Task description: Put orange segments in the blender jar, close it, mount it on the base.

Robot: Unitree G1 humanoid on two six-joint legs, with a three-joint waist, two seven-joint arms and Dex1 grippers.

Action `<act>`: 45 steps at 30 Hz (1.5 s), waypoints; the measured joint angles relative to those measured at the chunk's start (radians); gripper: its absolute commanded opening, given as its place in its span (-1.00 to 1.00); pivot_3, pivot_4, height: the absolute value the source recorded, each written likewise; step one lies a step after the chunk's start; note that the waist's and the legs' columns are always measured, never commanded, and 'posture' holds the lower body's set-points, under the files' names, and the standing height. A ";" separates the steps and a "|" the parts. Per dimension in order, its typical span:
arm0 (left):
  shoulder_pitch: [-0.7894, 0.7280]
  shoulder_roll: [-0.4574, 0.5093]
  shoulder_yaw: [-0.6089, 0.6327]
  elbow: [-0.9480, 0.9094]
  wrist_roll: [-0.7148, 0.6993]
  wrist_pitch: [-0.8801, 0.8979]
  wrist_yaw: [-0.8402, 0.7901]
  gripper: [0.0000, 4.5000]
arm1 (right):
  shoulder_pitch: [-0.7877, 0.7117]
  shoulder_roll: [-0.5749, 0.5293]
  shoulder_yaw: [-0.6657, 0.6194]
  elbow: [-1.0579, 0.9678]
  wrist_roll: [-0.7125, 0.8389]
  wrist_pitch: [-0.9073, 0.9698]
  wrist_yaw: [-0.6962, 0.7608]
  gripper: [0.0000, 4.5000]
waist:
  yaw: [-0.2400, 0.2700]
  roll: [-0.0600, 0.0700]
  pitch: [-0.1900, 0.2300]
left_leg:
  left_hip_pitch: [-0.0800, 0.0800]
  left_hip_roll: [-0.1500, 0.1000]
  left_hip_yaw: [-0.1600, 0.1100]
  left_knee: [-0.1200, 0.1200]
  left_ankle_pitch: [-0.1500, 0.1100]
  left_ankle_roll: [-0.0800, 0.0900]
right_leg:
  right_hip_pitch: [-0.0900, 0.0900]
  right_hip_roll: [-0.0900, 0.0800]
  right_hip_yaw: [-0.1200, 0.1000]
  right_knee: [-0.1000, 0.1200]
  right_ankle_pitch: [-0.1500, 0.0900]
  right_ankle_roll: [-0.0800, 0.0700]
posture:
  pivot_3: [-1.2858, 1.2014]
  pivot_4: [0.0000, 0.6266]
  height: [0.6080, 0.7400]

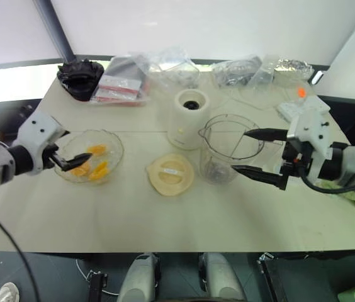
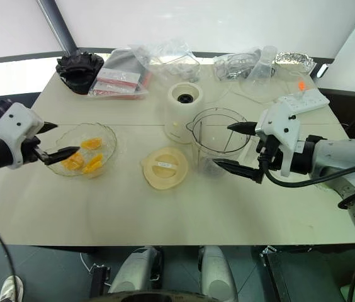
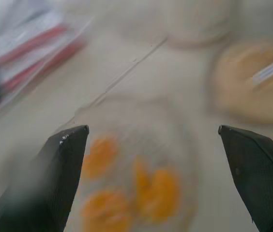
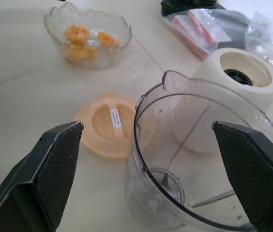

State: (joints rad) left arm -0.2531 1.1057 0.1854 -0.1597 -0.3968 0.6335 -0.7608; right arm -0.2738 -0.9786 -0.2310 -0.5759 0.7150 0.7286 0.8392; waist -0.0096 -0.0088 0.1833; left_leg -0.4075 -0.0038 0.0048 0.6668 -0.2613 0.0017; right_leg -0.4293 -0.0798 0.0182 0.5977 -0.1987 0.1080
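While orange segments [image 1: 92, 162] fill the dish, left end effector [image 1: 70, 157] hovers beside them.

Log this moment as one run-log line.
left gripper open over orange segments in dish | right gripper open at empty blender jar | lid off

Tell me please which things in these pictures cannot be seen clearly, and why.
- Orange segments: blurred in the left wrist view; exact count unclear.
- Label on the lid: too small to read in the right wrist view.
- Contents of the plastic bags: hidden by crumpled plastic, head views.
- Blender jar: its near rim is cut off by the edge of the right wrist view.
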 measured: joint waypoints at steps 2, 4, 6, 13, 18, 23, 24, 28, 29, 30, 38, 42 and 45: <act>-0.078 -0.001 -0.075 0.114 0.058 -0.035 -0.029 1.00 | -0.001 0.011 0.013 -0.014 -0.004 -0.004 -0.008 0.99 | 0.003 -0.001 0.000 | -0.001 0.000 0.000 0.000 0.000 0.000 | 0.000 0.000 0.000 -0.001 0.000 0.000 | 0.03 -0.52 1.00; -0.177 -0.023 -0.162 0.232 0.112 -0.058 -0.078 1.00 | 0.001 0.018 0.023 -0.016 -0.005 -0.006 -0.012 0.99 | 0.005 -0.001 0.000 | -0.001 0.000 0.000 0.000 0.000 0.000 | 0.000 -0.001 0.000 -0.001 0.000 0.000 | 0.03 -0.52 1.00; -0.267 -0.059 -0.233 0.321 0.159 -0.064 -0.111 1.00 | 0.000 0.019 0.030 -0.020 -0.006 -0.008 -0.013 0.99 | 0.006 -0.002 0.000 | -0.001 -0.001 0.001 0.000 0.000 0.000 | 0.000 -0.001 0.000 -0.001 0.000 0.000 | 0.03 -0.52 1.00; -0.490 -0.177 -0.379 0.553 0.250 -0.010 -0.209 1.00 | -0.010 0.021 0.051 -0.020 -0.006 -0.010 -0.016 0.99 | 0.000 -0.007 0.002 | -0.001 -0.002 0.001 0.000 0.000 0.000 | 0.000 0.000 0.000 0.000 0.001 0.001 | 0.03 -0.52 1.00; -0.691 -0.247 -0.523 0.772 0.359 -0.008 -0.356 1.00 | -0.024 0.022 0.074 -0.012 -0.024 -0.019 -0.007 0.99 | 0.000 -0.008 0.002 | -0.001 -0.003 0.000 0.001 0.000 0.000 | 0.000 0.001 0.000 0.001 0.000 0.001 | 0.03 -0.52 1.00; -0.834 -0.284 -0.605 0.964 0.451 -0.065 -0.510 1.00 | -0.033 0.027 0.099 -0.006 -0.037 -0.023 -0.007 0.99 | -0.003 -0.008 0.002 | -0.001 -0.002 0.001 0.001 0.000 0.000 | -0.001 0.000 0.000 0.001 0.000 0.001 | 0.03 -0.52 1.00; -0.843 -0.290 -0.607 0.989 0.461 -0.081 -0.531 1.00 | -0.033 0.027 0.100 -0.006 -0.039 -0.024 -0.007 0.99 | -0.003 -0.008 0.002 | -0.002 -0.002 0.001 0.001 0.000 0.001 | -0.001 0.000 0.000 0.001 0.000 0.001 | 0.03 -0.52 1.00; -0.863 -0.322 -0.639 1.109 0.511 -0.156 -0.630 1.00 | -0.027 0.037 0.100 -0.009 -0.045 -0.027 -0.010 0.99 | 0.000 -0.008 0.003 | -0.002 -0.002 0.000 0.001 0.000 0.001 | -0.001 0.000 0.000 0.002 0.000 0.001 | 0.03 -0.52 1.00; -0.865 -0.333 -0.641 1.131 0.521 -0.168 -0.644 1.00 | -0.023 0.037 0.100 -0.010 -0.046 -0.027 -0.012 0.99 | 0.000 -0.008 0.003 | -0.002 -0.002 0.000 0.001 0.000 0.000 | -0.001 0.000 0.000 0.002 0.000 0.001 | 0.03 -0.52 1.00; -0.865 -0.340 -0.643 1.152 0.531 -0.178 -0.657 1.00 | -0.021 0.037 0.100 -0.011 -0.046 -0.027 -0.015 0.99 | 0.001 -0.009 0.003 | -0.002 -0.002 0.000 0.001 0.000 0.000 | -0.001 0.000 0.000 0.002 0.000 0.001 | 0.03 -0.52 1.00; -0.865 -0.409 -0.640 1.242 0.586 -0.200 -0.640 1.00 | 0.011 0.036 0.081 -0.038 -0.044 -0.014 -0.040 0.99 | 0.003 -0.009 0.003 | -0.003 -0.001 -0.001 0.002 0.000 0.001 | -0.001 -0.001 0.000 0.002 0.002 0.005 | 0.03 -0.52 1.00; -0.868 -0.436 -0.633 1.267 0.605 -0.199 -0.613 1.00 | 0.016 0.036 0.070 -0.048 -0.043 -0.013 -0.046 0.99 | 0.002 -0.009 0.003 | -0.003 -0.001 -0.001 0.001 0.000 0.000 | -0.001 -0.001 0.000 0.002 0.002 0.005 | 0.03 -0.52 1.00; -0.869 -0.448 -0.631 1.280 0.615 -0.200 -0.609 1.00 | 0.016 0.035 0.066 -0.048 -0.044 -0.013 -0.049 0.99 | 0.004 -0.009 0.003 | -0.003 -0.001 -0.001 0.002 0.000 0.000 | -0.001 -0.001 0.000 0.002 0.002 0.005 | 0.03 -0.52 1.00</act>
State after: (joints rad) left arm -1.1221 0.6581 -0.4461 1.1203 0.2178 0.4333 -1.3696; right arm -0.2575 -0.9432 -0.1650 -0.6242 0.6713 0.7158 0.7901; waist -0.0054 -0.0181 0.1864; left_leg -0.4100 -0.0048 0.0040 0.6683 -0.2613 0.0022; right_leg -0.4304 -0.0805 0.0181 0.5996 -0.1962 0.1129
